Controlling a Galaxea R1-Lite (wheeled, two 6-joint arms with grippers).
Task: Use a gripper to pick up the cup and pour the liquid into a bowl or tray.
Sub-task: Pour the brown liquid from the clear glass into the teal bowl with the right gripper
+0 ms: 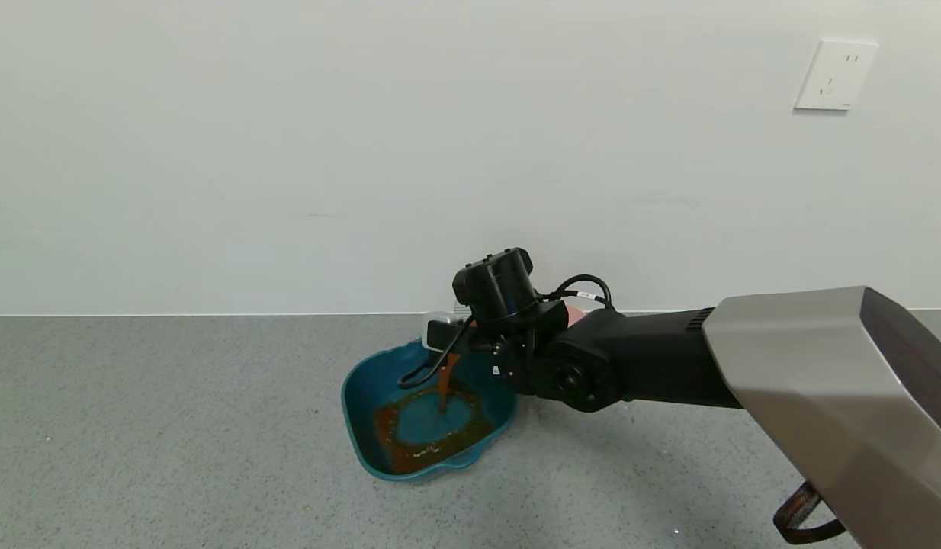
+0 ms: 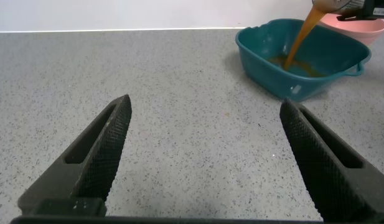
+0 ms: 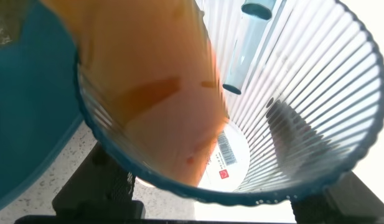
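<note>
My right gripper (image 1: 449,332) is shut on the cup (image 1: 442,323), a ribbed translucent tumbler, and holds it tipped over the far rim of the teal basin (image 1: 351,408). A stream of reddish-brown liquid (image 1: 444,380) falls from the cup into the basin, where more of it pools in a ring on the bottom. In the right wrist view the cup (image 3: 297,93) fills the frame, with liquid (image 3: 154,93) running over its rim toward the basin (image 3: 23,112); my right gripper (image 3: 223,202) has dark fingers (image 3: 95,186) on either side of the cup. My left gripper (image 2: 204,106) is open and empty above the speckled surface, away from the basin (image 2: 266,59).
A pink bowl (image 2: 360,25) stands just behind the basin, mostly hidden by my right arm in the head view (image 1: 576,311). A white wall runs close behind both vessels, with a socket plate (image 1: 835,75) high on the right. The surface is grey and speckled.
</note>
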